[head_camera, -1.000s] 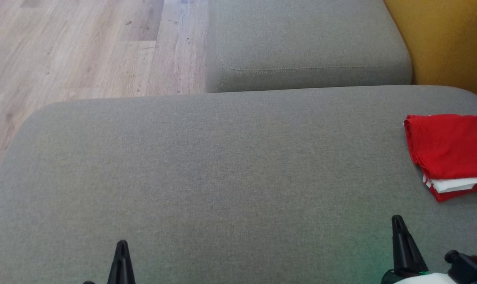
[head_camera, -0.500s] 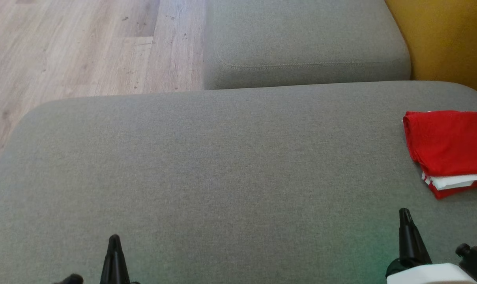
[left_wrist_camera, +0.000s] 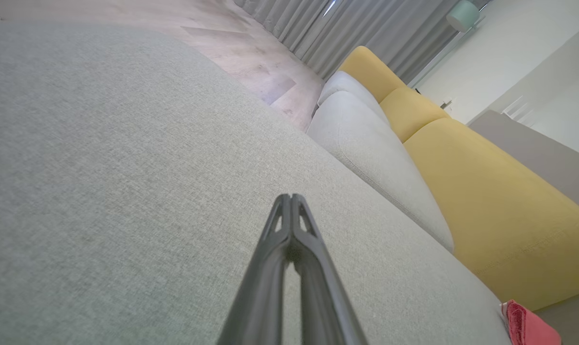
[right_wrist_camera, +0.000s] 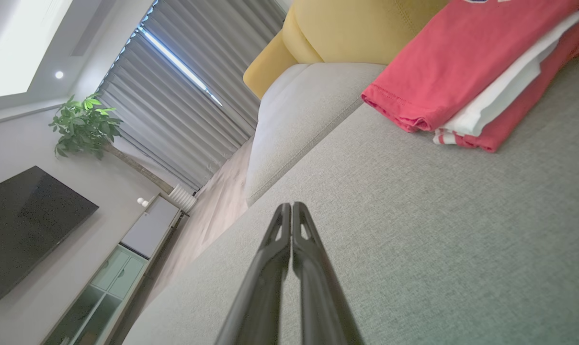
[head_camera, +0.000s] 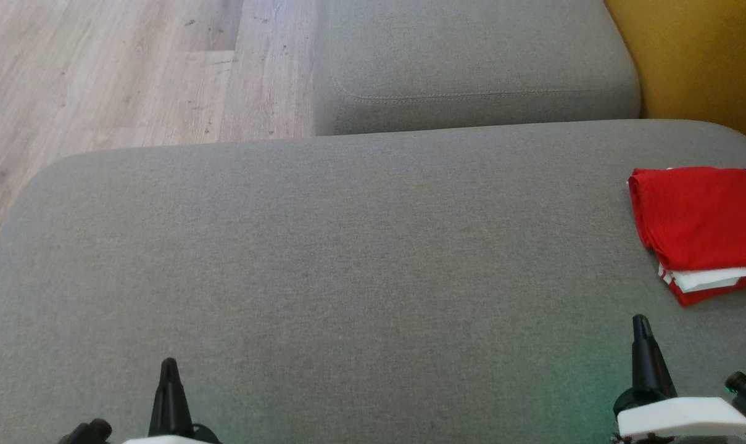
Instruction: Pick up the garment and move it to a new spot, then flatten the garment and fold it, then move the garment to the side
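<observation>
1. Head view: the garment (head_camera: 700, 225), red with white layers showing at its near side, lies folded at the right edge of the grey cushion (head_camera: 348, 259). It is partly cut off by the frame.
2. The left gripper (head_camera: 169, 370) is at the cushion's near edge, left of centre. The left wrist view shows its jaws pressed together, holding nothing.
3. The right gripper (head_camera: 642, 330) is at the near edge toward the right corner, near the garment but apart from it. The right wrist view shows its jaws closed tip to tip, empty.
4. Whether either gripper touches the cushion cannot be determined.
5. A second cushion (head_camera: 471, 55) abuts the far edge. Wood floor (head_camera: 101, 74) lies beyond the far left corner, and a yellow backrest (head_camera: 700, 55) beyond the far right corner.
</observation>
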{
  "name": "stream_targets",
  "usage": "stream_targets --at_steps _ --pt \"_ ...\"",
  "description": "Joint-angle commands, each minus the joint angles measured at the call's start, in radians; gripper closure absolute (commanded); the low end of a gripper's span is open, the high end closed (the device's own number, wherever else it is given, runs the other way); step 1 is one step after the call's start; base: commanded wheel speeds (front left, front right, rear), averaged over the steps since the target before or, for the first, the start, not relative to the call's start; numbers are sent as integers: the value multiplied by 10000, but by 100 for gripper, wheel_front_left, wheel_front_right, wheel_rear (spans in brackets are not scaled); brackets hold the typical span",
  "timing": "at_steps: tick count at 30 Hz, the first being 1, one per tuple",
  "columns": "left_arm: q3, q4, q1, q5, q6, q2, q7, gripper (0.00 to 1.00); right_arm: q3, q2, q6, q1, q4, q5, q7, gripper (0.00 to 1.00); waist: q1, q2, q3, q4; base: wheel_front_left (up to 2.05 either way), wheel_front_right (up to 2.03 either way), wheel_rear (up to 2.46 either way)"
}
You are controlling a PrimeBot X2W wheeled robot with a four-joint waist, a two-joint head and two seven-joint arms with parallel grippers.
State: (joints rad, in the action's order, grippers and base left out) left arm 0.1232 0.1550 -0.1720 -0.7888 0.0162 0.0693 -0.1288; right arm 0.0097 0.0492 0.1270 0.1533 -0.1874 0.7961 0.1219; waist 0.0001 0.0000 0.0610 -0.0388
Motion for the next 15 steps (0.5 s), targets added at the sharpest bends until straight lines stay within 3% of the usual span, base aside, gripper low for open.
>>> stream_targets --at_steps 1,15 --pt "-290 -251 558 -336 -125 134 69 100 7 227 18 -556 273 357 -88 100 -1 0 -15 10 0 0 0" --pt "-601 -24 1005 -2035 -399 149 457 100 -153 250 21 -967 106 2021 -474 100 -1 0 -143 87 0 0 0"
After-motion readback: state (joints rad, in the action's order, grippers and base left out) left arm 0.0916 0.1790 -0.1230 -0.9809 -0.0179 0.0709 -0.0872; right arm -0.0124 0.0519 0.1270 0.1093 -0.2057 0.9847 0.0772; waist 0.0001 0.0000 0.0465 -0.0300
